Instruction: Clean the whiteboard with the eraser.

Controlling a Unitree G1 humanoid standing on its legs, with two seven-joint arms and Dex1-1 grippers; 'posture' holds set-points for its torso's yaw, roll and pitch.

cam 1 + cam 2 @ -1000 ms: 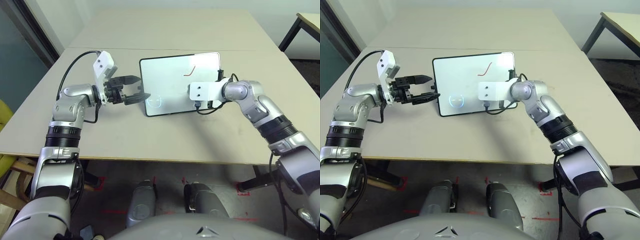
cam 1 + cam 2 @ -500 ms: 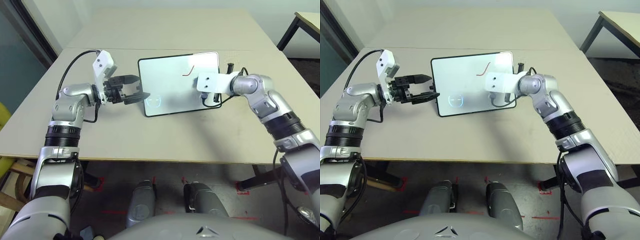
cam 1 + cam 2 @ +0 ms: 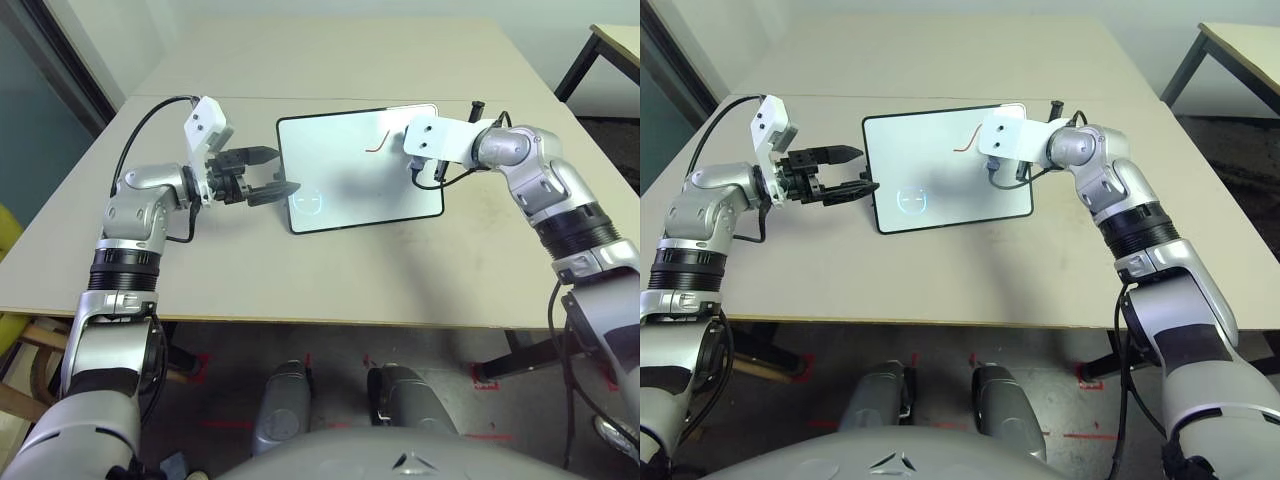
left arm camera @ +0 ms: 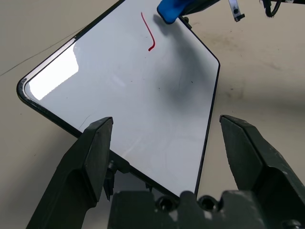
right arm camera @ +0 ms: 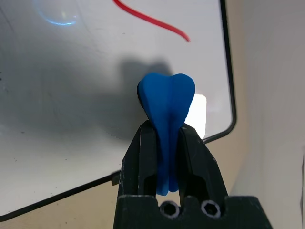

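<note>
Whiteboard [image 3: 355, 170], eraser [image 5: 167, 102], two grippers on one table [image 3: 300, 270].

Lying flat mid-table: one whiteboard with one red squiggle [image 4: 149, 33] near its far right corner. Clamped between right gripper [image 5: 164, 143] fingers: one blue eraser, held over that corner, forearm bent inward. Spread wide at the board's left edge: left gripper [image 3: 268, 172], arm level, gripping nothing.

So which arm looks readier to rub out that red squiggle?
The right. Its end effector is shut on the blue eraser, hovering near the red squiggle on the whiteboard. The left end effector is open at the board's left edge.
</note>
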